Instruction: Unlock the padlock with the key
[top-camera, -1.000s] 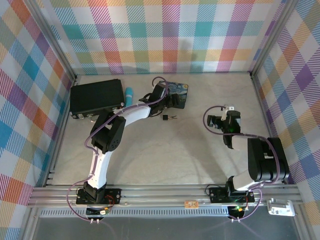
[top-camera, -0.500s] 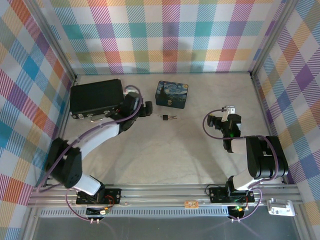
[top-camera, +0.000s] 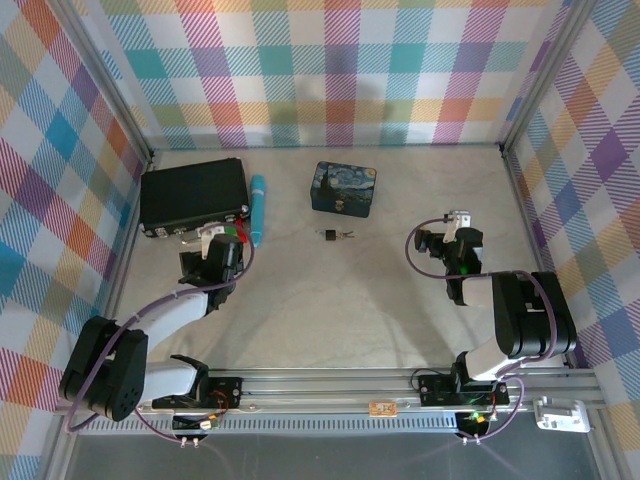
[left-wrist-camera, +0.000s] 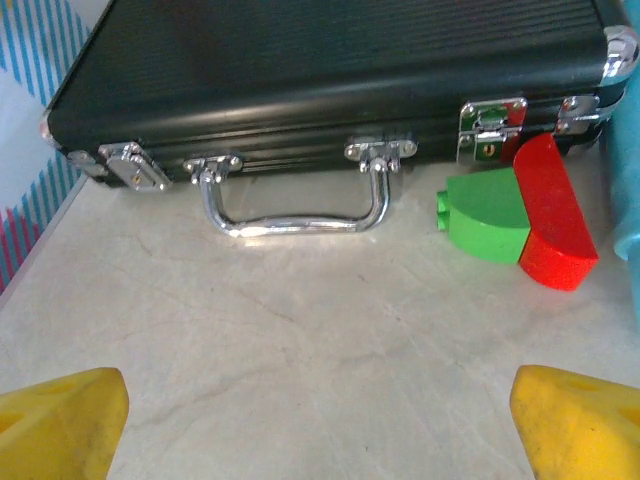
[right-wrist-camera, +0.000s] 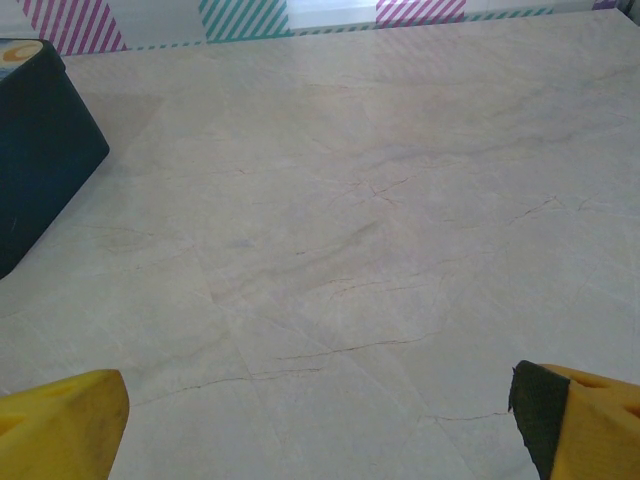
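The tiny dark padlock (top-camera: 328, 234) lies on the table in front of the painted box. The thin key (top-camera: 346, 236) sits right beside it on the right; whether it is in the lock is too small to tell. My left gripper (top-camera: 214, 244) is far to their left, facing the black case, open with only bare tabletop between its yellow fingertips (left-wrist-camera: 60, 425). My right gripper (top-camera: 447, 226) hovers to the right of the padlock, open and empty, its fingertips (right-wrist-camera: 60, 420) wide apart over the table.
A black case (left-wrist-camera: 330, 80) with a chrome handle (left-wrist-camera: 295, 205) lies at the back left. Green (left-wrist-camera: 490, 215) and red (left-wrist-camera: 550, 225) blocks rest against it. A light-blue cylinder (top-camera: 258, 208) lies beside it. The Starry Night box (top-camera: 344, 189) stands behind the padlock.
My left arm has swung back from the painted box to the near left, in front of the black case, its jaws a touch wider. The right arm barely moved.
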